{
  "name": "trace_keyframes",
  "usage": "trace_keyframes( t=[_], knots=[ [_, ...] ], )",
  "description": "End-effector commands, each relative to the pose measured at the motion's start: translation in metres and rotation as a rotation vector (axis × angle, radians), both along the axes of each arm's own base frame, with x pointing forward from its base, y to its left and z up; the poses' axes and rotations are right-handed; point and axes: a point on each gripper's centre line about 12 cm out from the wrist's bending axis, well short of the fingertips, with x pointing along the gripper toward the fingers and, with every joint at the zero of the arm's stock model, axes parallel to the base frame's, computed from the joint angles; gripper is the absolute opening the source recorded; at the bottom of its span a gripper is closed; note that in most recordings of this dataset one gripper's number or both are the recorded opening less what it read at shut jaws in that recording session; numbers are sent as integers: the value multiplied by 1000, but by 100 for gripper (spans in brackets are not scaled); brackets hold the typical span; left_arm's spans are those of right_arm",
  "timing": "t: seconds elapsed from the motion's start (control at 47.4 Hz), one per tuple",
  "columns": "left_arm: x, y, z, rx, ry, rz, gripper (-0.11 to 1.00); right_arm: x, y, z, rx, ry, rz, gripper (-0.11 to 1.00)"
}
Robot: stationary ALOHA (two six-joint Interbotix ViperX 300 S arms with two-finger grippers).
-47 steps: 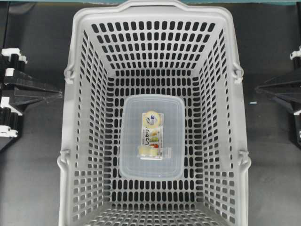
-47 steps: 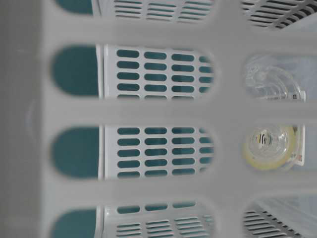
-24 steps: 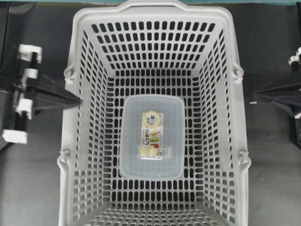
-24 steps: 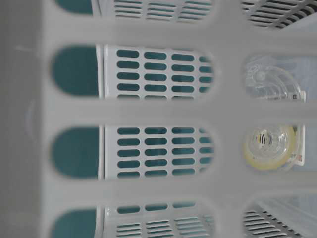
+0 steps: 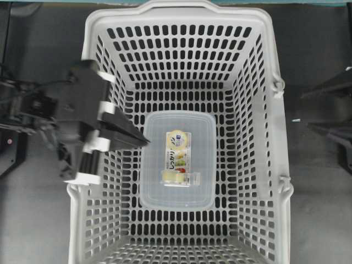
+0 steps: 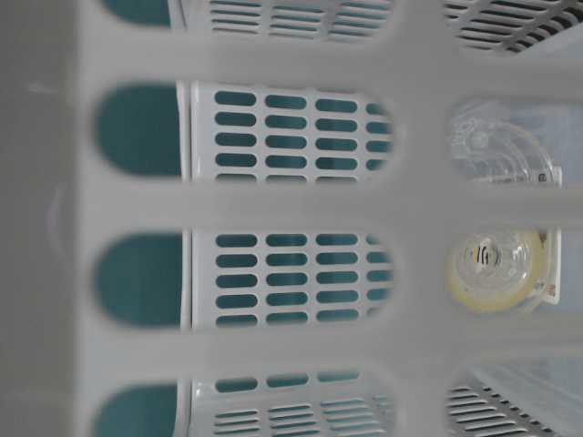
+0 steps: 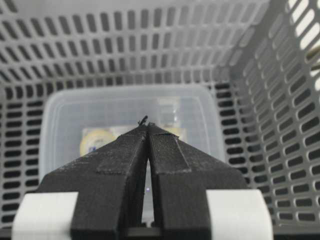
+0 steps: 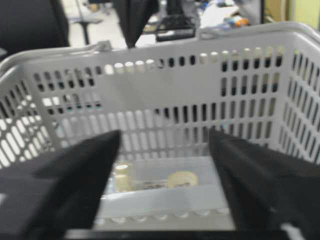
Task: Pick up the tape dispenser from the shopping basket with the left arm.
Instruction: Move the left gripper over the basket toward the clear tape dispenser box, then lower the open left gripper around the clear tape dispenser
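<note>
On a dark tabletop point(image 5: 38, 220) stands one shopping basket point(image 5: 181, 16), holding one translucent container point(image 5: 151, 181) with one tape dispenser point(image 5: 177, 157) lying on its lid. The left gripper point(image 5: 144, 142), fingers pressed together, reaches over the 9 o'clock wall just beside the container; the right gripper point(image 5: 303, 111), spread apart, waits outside at 3 o'clock.

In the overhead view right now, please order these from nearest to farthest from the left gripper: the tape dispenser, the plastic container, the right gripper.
From the left gripper, over the shopping basket:
1. The plastic container, its left edge just beside the tips.
2. The tape dispenser, on the container's middle.
3. The right gripper, outside the basket's right wall.
</note>
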Motion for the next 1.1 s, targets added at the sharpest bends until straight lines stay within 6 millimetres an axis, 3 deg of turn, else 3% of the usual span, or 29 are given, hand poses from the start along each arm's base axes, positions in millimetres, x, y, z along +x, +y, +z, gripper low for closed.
trace_keyframes(
  t=[0.0, 0.443, 0.506, 0.675, 0.759, 0.822, 1.075],
  knots=[
    [11, -2, 13, 3, -28, -6, 0, 2, 0, 10, 4, -31, -2, 77],
    [52, -10, -20, 21, 161, -2, 2, 1, 0, 10, 5, -35, 1, 72],
    [57, -11, -26, 17, 178, 3, 13, 1, 0, 10, 4, -35, 1, 72],
    [71, -20, -57, 29, 299, -6, 66, 1, -1, 10, 2, -37, -5, 72],
    [77, -25, -73, 42, 361, -14, 85, 1, -1, 10, 2, -37, -7, 72],
    [81, -29, -83, 47, 392, -19, 91, 1, -1, 9, 2, -35, -7, 72],
    [90, -39, -119, 57, 476, -28, 90, 1, -1, 6, 2, -28, -7, 72]
  ],
)
